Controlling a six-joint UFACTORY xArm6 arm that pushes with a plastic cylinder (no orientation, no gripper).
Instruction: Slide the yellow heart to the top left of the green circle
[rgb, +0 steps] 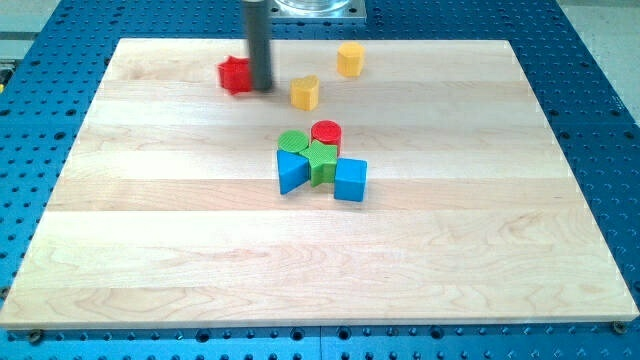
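Yellow heart sits upright, heading unclear, right of my tip; gripper visible.

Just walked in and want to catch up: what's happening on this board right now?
A single arm with a dark rod is pushing blocks around a wooden board. My tip sits near the view's top, right beside the red block and to the left of the yellow heart, not touching it. The green circle is in the central cluster below, so the heart is above it, slightly to the right.

My tip beside red block, left of yellow heart
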